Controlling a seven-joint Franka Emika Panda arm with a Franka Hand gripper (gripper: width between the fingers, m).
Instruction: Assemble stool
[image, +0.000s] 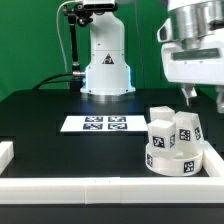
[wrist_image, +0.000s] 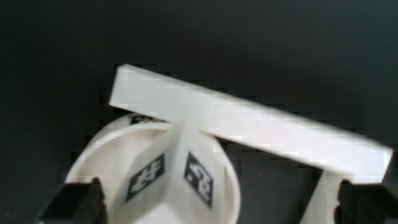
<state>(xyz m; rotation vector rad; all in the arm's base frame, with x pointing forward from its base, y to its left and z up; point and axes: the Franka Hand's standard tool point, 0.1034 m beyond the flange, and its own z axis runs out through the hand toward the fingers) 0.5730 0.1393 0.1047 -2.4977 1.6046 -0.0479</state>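
The stool stands at the exterior view's right: a thick round white seat (image: 172, 160) lies flat, with white block legs (image: 172, 130) upright on it, all bearing black-and-white tags. My gripper (image: 202, 97) hangs above it, clear of the legs, open and empty. In the wrist view the seat (wrist_image: 121, 165) and a tagged leg (wrist_image: 187, 172) lie between my dark fingertips (wrist_image: 75, 203), and my gripper (wrist_image: 219, 208) holds nothing.
The marker board (image: 95, 123) lies flat mid-table in front of the robot base (image: 105, 60). A long white border rail (image: 100, 190) runs along the front edge beside the stool; a rail (wrist_image: 249, 118) also crosses the wrist view diagonally.
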